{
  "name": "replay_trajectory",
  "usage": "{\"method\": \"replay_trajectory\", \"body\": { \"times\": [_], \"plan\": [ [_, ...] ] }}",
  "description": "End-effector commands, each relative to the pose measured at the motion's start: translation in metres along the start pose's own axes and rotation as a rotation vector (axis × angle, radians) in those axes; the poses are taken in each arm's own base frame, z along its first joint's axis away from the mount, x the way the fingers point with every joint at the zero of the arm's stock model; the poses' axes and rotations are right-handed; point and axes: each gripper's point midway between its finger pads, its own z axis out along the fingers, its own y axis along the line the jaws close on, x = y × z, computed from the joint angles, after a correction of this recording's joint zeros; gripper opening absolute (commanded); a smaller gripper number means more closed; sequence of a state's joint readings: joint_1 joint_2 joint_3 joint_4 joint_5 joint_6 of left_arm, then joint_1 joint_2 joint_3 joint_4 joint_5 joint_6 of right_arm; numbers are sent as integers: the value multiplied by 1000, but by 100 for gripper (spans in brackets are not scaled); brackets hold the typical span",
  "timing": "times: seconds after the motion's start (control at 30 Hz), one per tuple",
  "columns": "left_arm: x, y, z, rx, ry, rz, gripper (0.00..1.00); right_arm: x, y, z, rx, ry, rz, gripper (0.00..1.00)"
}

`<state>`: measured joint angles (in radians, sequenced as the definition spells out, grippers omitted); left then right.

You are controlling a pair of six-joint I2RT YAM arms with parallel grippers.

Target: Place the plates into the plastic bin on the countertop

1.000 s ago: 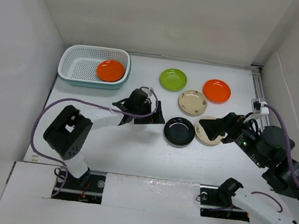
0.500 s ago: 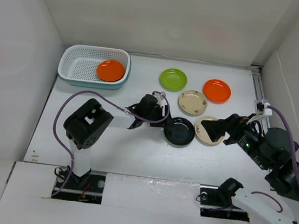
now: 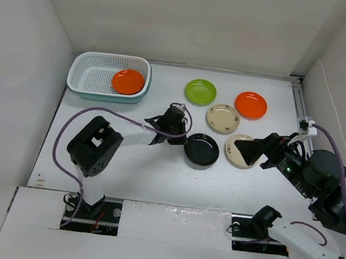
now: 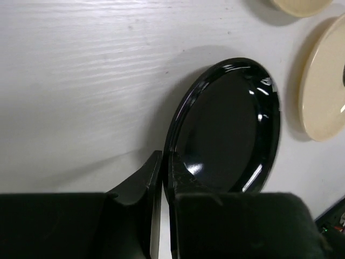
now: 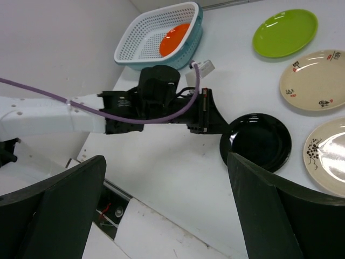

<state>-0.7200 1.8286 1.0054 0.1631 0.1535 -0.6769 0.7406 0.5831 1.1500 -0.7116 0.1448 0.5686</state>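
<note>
My left gripper (image 3: 183, 141) pinches the nearest plate (image 3: 203, 150) at its nine-o'clock rim. From there, the second plate (image 3: 232, 154) lies just beside at three o'clock, beneath my right gripper (image 3: 249, 153). The third plate (image 3: 223, 118) is at one, the fourth plate (image 3: 200, 92) at twelve, and the fifth plate (image 3: 250, 105) between one and two, farther back. The bin (image 3: 85, 71) stands at ten, with the sixth plate (image 3: 128, 81) in its right end.

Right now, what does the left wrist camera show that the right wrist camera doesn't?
Only the left wrist view: a close-up of the left claw pinching the rim of the black plate. Only the right wrist view: the plastic bin holding an orange plate, the lime green plate, the left arm and the open right claw. Both: the black plate, two beige plates and the countertop.
</note>
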Motion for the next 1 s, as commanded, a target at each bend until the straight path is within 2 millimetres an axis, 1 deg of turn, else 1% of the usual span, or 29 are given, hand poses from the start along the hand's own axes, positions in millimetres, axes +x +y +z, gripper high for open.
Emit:
{"method": "replay_trajectory", "body": {
  "times": [0.0,0.03,0.07,0.1,0.13,0.2,0.23,0.27,0.3,0.33,0.37,0.4,0.43,0.47,0.5,0.53,0.57,0.63,0.67,0.7,0.73,0.77,0.8,0.83,0.87,0.9,0.93,0.97],
  "plan": [
    [-45,15,-59,-158,-120,8,0,-17,8,-9,-27,-52,9,100],
    [-58,10,-72,-146,-149,-1,0,-17,8,-9,-27,-52,9,100],
    [-76,10,-97,-177,-206,-22,0,-17,8,-9,-27,-52,9,100],
    [-95,12,-113,-189,-252,-43,0,-17,8,-9,-27,-52,9,100],
    [-119,2,-132,-175,-311,-56,0,-17,8,-9,-32,-60,11,100],
    [-146,5,-163,-185,-379,-99,0,-18,11,-9,-45,-62,12,100],
    [-165,22,-175,-216,-418,-141,0,-20,12,-9,-50,-70,13,100],
    [-186,18,-193,-196,-469,-179,0,-19,12,-7,-50,-70,13,100],
    [-199,23,-202,-197,-504,-207,0,-19,12,-7,-50,-70,13,100],
    [-216,40,-212,-222,-545,-253,0,-21,15,-8,-65,-74,14,100],
    [-234,43,-225,-223,-585,-269,0,-20,15,-6,-66,-75,14,100],
    [-245,51,-229,-233,-608,-301,0,-19,17,-6,-75,-69,14,100],
    [-253,68,-226,-278,-616,-342,0,-19,17,-6,-75,-69,14,100],
    [-271,89,-239,-315,-671,-390,0,-18,18,-6,-83,-64,13,100],
    [-278,108,-235,-356,-686,-441,0,-18,18,-6,-83,-64,13,100],
    [-284,116,-243,-366,-707,-457,0,-18,18,-6,-83,-64,13,100],
    [-294,135,-244,-401,-740,-502,0,-18,18,-6,-83,-64,13,100],
    [-307,150,-244,-422,-771,-528,0,-18,17,-10,-88,-73,6,100],
    [-313,168,-240,-451,-781,-547,0,-18,15,-10,-81,-78,6,100],
    [-323,170,-242,-437,-797,-551,0,-20,16,-13,-87,-87,7,100],
    [-329,178,-242,-446,-803,-560,0,-19,15,-11,-87,-87,7,100],
    [-327,195,-230,-482,-771,-579,0,-20,16,-14,-92,-95,9,100],
    [-330,209,-232,-505,-770,-598,0,-20,16,-14,-92,-95,9,100],
    [-339,212,-238,-511,-781,-594,0,-18,14,-14,-86,-86,7,100],
    [-337,221,-234,-531,-766,-590,0,-16,13,-14,-81,-79,6,100],
    [-342,226,-226,-508,-757,-581,0,-17,13,-17,-86,-86,7,100],
    [-341,239,-226,-527,-755,-597,0,-17,13,-17,-86,-86,7,100],
    [-343,238,-221,-514,-739,-583,0,-15,12,-17,-80,-77,6,100]
  ]
}}
